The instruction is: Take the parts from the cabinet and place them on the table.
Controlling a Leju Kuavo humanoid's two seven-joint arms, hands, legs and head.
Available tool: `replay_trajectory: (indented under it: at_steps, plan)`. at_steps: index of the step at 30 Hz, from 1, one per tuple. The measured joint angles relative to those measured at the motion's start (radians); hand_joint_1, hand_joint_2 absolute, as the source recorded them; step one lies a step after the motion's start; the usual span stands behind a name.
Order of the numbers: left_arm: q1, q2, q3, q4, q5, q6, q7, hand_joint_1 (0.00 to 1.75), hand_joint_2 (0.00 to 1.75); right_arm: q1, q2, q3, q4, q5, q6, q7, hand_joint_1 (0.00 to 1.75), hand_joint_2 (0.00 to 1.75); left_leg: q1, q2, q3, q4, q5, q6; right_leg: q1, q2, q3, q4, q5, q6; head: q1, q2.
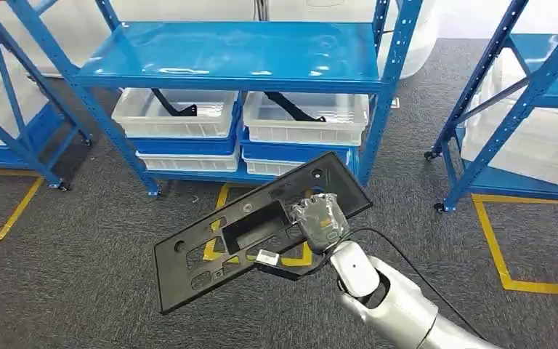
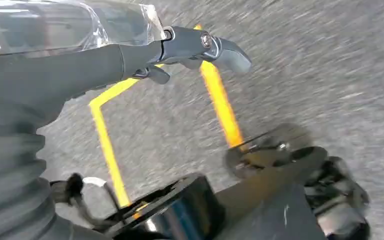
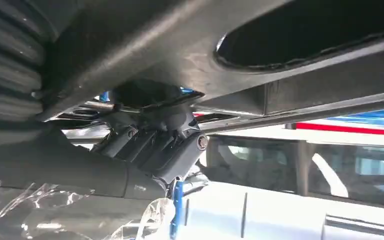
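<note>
The right hand [image 1: 321, 222] grips one long black plastic panel [image 1: 251, 229], holding it tilted in the air above the grey carpet [image 1: 80, 254], in front of the blue cabinet [image 1: 240, 58]. Under the cabinet's shelf sit two white bins [image 1: 176, 113], each holding one black part [image 1: 174, 109] and stacked on blue trays. The left hand [image 2: 200, 47] hangs above yellow floor tape [image 2: 220, 100], fingers apart, holding nothing.

One black panel [image 1: 251, 229] in right hand [image 1: 321, 220]; beyond it four white bins [image 1: 176, 113], two black parts [image 1: 174, 107], maybe three racks [image 1: 240, 54].
</note>
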Motion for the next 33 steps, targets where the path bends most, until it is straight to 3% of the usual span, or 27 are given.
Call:
replay_trajectory:
  at_steps: [1, 4, 5, 6, 7, 9, 10, 11, 12, 13, 14, 15, 16, 19, 20, 21, 22, 24, 25, 26, 27, 29, 30, 31, 33]
  plan:
    - [0.0, 0.0, 0.0, 0.0, 0.0, 0.0, 0.0, 0.0, 1.75, -0.001, 0.0, 0.0, -0.001, 0.001, 0.0, 0.0, 1.75, 1.75, -0.014, -0.001, 0.0, -0.013, -0.001, 0.008, 0.007, -0.008, -0.004, 0.002, 0.0, 0.006, 0.0, 0.0]
    - [0.008, 0.002, 0.0, 0.0, 0.001, 0.0, -0.002, 0.0, 1.75, -0.003, 0.0, 0.0, -0.002, 0.007, 0.002, 0.0, 1.75, 1.75, -0.015, -0.031, -0.016, -0.01, 0.004, 0.025, 0.007, -0.042, 0.0, -0.006, 0.004, 0.023, 0.0, 0.0]
    - [0.008, 0.001, 0.0, 0.0, 0.001, 0.001, -0.002, 0.0, 1.75, -0.004, 0.0, -0.001, -0.007, 0.01, 0.003, 0.0, 1.75, 1.75, -0.005, -0.043, -0.003, -0.022, 0.015, 0.036, 0.006, -0.036, -0.003, -0.003, -0.004, 0.031, 0.0, 0.0]
    - [0.006, 0.0, 0.0, 0.0, 0.001, 0.001, -0.003, 0.0, 1.75, -0.005, -0.001, -0.002, -0.008, 0.012, 0.004, 0.0, 1.75, 1.75, -0.005, -0.052, -0.003, -0.024, 0.018, 0.041, 0.004, 0.019, -0.012, 0.026, -0.028, 0.033, 0.0, 0.0]
    - [0.003, 0.0, 0.0, 0.0, 0.002, 0.002, -0.003, 0.0, 1.75, -0.005, -0.001, -0.002, -0.011, 0.013, 0.004, 0.0, 1.75, 1.75, -0.005, -0.059, -0.005, -0.023, 0.021, 0.051, 0.004, 0.053, -0.039, 0.09, -0.066, 0.029, 0.001, 0.0]
    - [0.003, 0.0, 0.0, 0.0, 0.004, 0.003, -0.009, 0.0, 1.75, -0.004, -0.004, -0.002, -0.013, 0.014, 0.007, 0.004, 1.75, 1.75, -0.007, -0.082, -0.007, -0.022, 0.022, 0.054, 0.007, 0.078, -0.121, 0.267, -0.141, 0.029, 0.001, 0.0]
    - [0.004, 0.0, 0.0, 0.0, 0.004, 0.004, -0.013, 0.0, 1.75, -0.003, -0.006, -0.002, -0.013, 0.017, 0.007, 0.004, 1.75, 1.75, -0.008, -0.095, -0.008, -0.021, 0.022, 0.054, 0.009, 0.08, -0.148, 0.319, -0.151, 0.03, 0.001, 0.0]
    - [0.004, 0.0, 0.0, 0.0, 0.004, 0.004, -0.015, 0.0, 1.75, -0.002, -0.009, -0.002, -0.013, 0.02, 0.008, 0.005, 1.75, 1.75, -0.008, -0.109, -0.007, -0.021, 0.023, 0.054, 0.009, 0.081, -0.153, 0.322, -0.138, 0.03, 0.001, 0.0]
    - [0.003, 0.0, 0.0, 0.0, 0.004, 0.004, -0.015, 0.0, 1.75, -0.002, -0.01, -0.002, -0.013, 0.021, 0.008, 0.005, 1.75, 1.75, -0.008, -0.122, -0.007, -0.019, 0.022, 0.054, 0.009, 0.081, -0.136, 0.28, -0.104, 0.03, 0.001, 0.0]
    - [0.002, 0.0, 0.0, 0.0, 0.004, 0.004, -0.015, 0.0, 1.75, -0.003, -0.01, -0.002, -0.013, 0.022, 0.007, 0.006, 1.75, 1.75, -0.006, -0.136, -0.006, -0.016, 0.022, 0.053, 0.008, 0.085, -0.099, 0.2, -0.055, 0.029, 0.001, 0.0]
    - [0.0, 0.0, 0.0, 0.0, 0.004, 0.004, -0.015, 0.0, 1.75, -0.005, -0.01, -0.002, -0.013, 0.022, 0.007, 0.006, 1.75, 1.75, -0.004, -0.151, -0.007, -0.01, 0.018, 0.048, 0.003, 0.106, -0.051, 0.094, -0.003, 0.03, 0.001, 0.0]
    - [-0.001, 0.0, 0.0, 0.0, 0.003, 0.004, -0.013, 0.0, 1.75, -0.005, -0.011, -0.002, -0.013, 0.023, 0.006, 0.007, 1.75, 1.75, -0.003, -0.161, -0.012, -0.003, 0.014, 0.041, -0.005, 0.155, -0.022, 0.028, 0.006, 0.032, 0.001, 0.0]
    - [-0.006, 0.0, 0.0, 0.0, 0.003, 0.004, -0.01, 0.0, 1.75, -0.008, -0.012, -0.002, -0.014, 0.023, 0.006, 0.01, 1.75, 1.75, -0.01, -0.171, -0.024, 0.011, 0.01, 0.036, -0.008, 0.166, -0.016, 0.01, -0.003, 0.031, 0.0, 0.0]
    - [-0.004, 0.002, 0.0, 0.0, 0.002, 0.004, 0.005, 0.0, 1.75, -0.009, -0.015, -0.004, -0.015, 0.023, 0.003, 0.017, 1.75, 1.75, 0.0, -0.204, -0.035, 0.002, 0.02, 0.022, 0.003, 0.133, -0.019, 0.016, -0.002, 0.017, 0.0, 0.0]
    - [-0.005, 0.007, 0.0, 0.0, 0.002, 0.005, 0.009, 0.0, 1.75, -0.01, -0.014, -0.005, -0.016, 0.025, 0.003, 0.018, 1.75, 1.75, 0.002, -0.208, -0.039, 0.007, 0.016, 0.019, -0.007, 0.117, -0.018, 0.012, 0.002, 0.01, 0.001, 0.0]
    - [-0.003, 0.005, 0.0, -0.001, 0.001, 0.005, 0.01, 0.0, 1.75, -0.012, -0.014, -0.006, -0.016, 0.026, 0.003, 0.018, 1.75, 1.75, -0.004, -0.153, -0.05, 0.031, 0.001, 0.012, -0.005, 0.11, -0.016, 0.011, 0.001, 0.007, -0.001, 0.0]
    - [-0.003, 0.005, 0.0, 0.0, 0.003, 0.006, 0.011, 0.0, 1.75, -0.012, -0.014, -0.006, -0.02, 0.032, 0.002, 0.024, 1.75, 1.75, -0.003, -0.113, -0.074, 0.086, -0.029, 0.006, -0.004, 0.101, -0.016, 0.011, 0.0, -0.001, -0.001, 0.0]
    - [-0.014, 0.008, 0.001, -0.001, 0.003, 0.011, 0.009, 0.0, 1.75, -0.012, -0.02, -0.008, -0.029, 0.043, 0.001, 0.04, 1.75, 1.75, 0.0, -0.084, -0.153, 0.253, -0.1, -0.005, -0.002, 0.075, -0.016, 0.011, -0.001, -0.003, -0.001, 0.0]
    - [-0.017, 0.008, 0.001, -0.001, 0.002, 0.016, 0.008, 0.0, 1.75, -0.012, -0.024, -0.008, -0.034, 0.05, 0.002, 0.047, 1.75, 1.75, 0.002, -0.08, -0.184, 0.32, -0.119, -0.007, -0.002, 0.061, -0.016, 0.011, -0.003, -0.005, -0.002, 0.0]
    - [-0.018, 0.009, 0.001, -0.001, 0.003, 0.02, 0.007, 0.0, 1.75, -0.011, -0.026, -0.008, -0.037, 0.056, 0.002, 0.051, 1.75, 1.75, 0.003, -0.077, -0.19, 0.337, -0.114, -0.008, -0.001, 0.047, -0.015, 0.011, -0.004, -0.005, -0.001, 0.0]
    - [-0.017, 0.011, 0.001, -0.001, 0.005, 0.024, 0.008, 0.0, 1.75, -0.01, -0.027, -0.008, -0.045, 0.063, 0.002, 0.055, 1.75, 1.75, 0.004, -0.074, -0.17, 0.3, -0.089, -0.007, -0.001, 0.035, -0.013, 0.011, -0.005, -0.005, -0.001, 0.0]
    - [-0.009, 0.018, 0.001, -0.001, 0.008, 0.026, 0.013, 0.0, 1.75, -0.01, -0.027, -0.009, -0.057, 0.077, 0.0, 0.056, 1.75, 1.75, 0.003, -0.061, -0.08, 0.128, -0.011, 0.003, 0.0, 0.017, -0.008, 0.011, -0.008, -0.002, -0.001, 0.0]
    - [-0.005, 0.024, 0.001, 0.0, 0.007, 0.027, 0.015, 0.0, 1.75, -0.009, -0.027, -0.009, -0.06, 0.086, -0.003, 0.055, 1.75, 1.75, -0.003, -0.027, -0.031, 0.036, 0.021, 0.014, 0.001, 0.009, -0.004, 0.011, -0.01, 0.0, -0.002, 0.0]
    - [-0.001, 0.03, 0.001, 0.0, 0.006, 0.027, 0.017, 0.0, 1.75, -0.006, -0.027, -0.009, -0.06, 0.091, -0.005, 0.054, 1.75, 1.75, -0.019, 0.006, -0.02, 0.003, 0.003, 0.021, 0.008, -0.001, -0.005, 0.011, -0.012, 0.004, -0.001, 0.0]
    - [0.001, 0.036, 0.001, 0.0, 0.005, 0.027, 0.007, 0.0, 1.75, 0.006, -0.029, -0.009, -0.06, 0.094, -0.008, 0.05, 1.75, 1.75, -0.022, -0.012, -0.027, 0.001, 0.004, 0.027, 0.009, -0.022, -0.003, 0.006, -0.012, 0.013, -0.001, 0.0]
